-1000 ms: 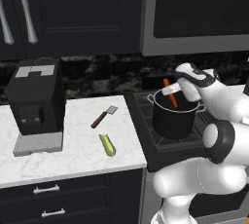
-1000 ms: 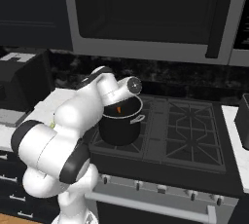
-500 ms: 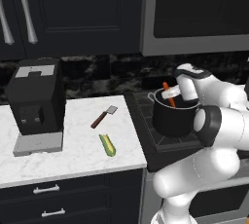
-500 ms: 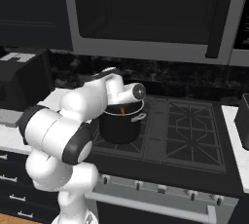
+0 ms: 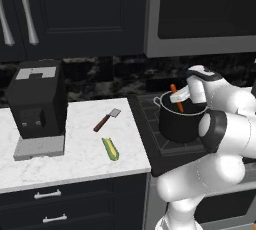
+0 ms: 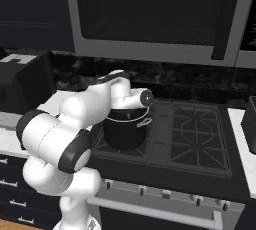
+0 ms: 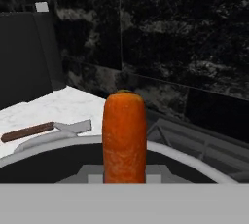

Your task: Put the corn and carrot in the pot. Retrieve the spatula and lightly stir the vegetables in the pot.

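Held a thin orange-red carrot [image 5: 176,98], tapered and smooth, blunt end up in the hand view. Closed the hand [image 5: 183,95] tight on the carrot, gripping its middle, stick tilted and slanting up out of the grip. Hung the carrot directly above the mouth of the pot [image 5: 179,122], lower end dipping inside the light rim. Showed the pot as tall, near-black and cylindrical, with small loop handles at the sides, standing on the stove [image 6: 196,136]. Left the corn [image 5: 111,148] well to the left of the pot on the white marble tabletop [image 5: 75,160]: a short yellow cob with green husk, lying flat. Kept the spatula [image 5: 106,120] also left of the pot, just beyond the corn, brown handle and grey square blade flat on the tabletop. Counted one carrot, one corn, one spatula, one pot, one hand.
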Tool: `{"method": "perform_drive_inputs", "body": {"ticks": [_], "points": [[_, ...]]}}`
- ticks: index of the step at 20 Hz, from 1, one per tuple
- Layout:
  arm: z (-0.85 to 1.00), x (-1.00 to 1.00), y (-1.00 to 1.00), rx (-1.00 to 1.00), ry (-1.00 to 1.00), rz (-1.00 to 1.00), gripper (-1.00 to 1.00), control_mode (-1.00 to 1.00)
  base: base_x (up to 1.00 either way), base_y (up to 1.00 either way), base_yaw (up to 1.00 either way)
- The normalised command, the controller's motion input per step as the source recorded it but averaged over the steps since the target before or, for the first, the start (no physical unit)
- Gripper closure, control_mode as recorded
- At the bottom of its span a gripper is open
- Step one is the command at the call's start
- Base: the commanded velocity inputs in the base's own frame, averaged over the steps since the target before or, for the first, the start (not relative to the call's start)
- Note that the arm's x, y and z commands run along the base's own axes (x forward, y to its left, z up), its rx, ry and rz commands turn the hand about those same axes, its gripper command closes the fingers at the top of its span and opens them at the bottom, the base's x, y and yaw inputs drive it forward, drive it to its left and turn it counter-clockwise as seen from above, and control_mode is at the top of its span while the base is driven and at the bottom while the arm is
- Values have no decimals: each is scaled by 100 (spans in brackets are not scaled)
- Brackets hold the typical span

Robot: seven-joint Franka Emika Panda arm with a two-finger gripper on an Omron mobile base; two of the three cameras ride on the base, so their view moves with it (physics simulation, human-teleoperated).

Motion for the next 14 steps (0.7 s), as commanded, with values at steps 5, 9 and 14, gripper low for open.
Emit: {"method": "perform_drive_inputs", "body": {"ticks": [5, 9, 14], "points": [[-10, -15, 2, 0, -4, -1, 100, -100, 0, 0, 0], [-24, 0, 0, 0, 0, -5, 100, -100, 0, 0, 0], [-33, 0, 0, 0, 0, -5, 100, -100, 0, 0, 0]]}}
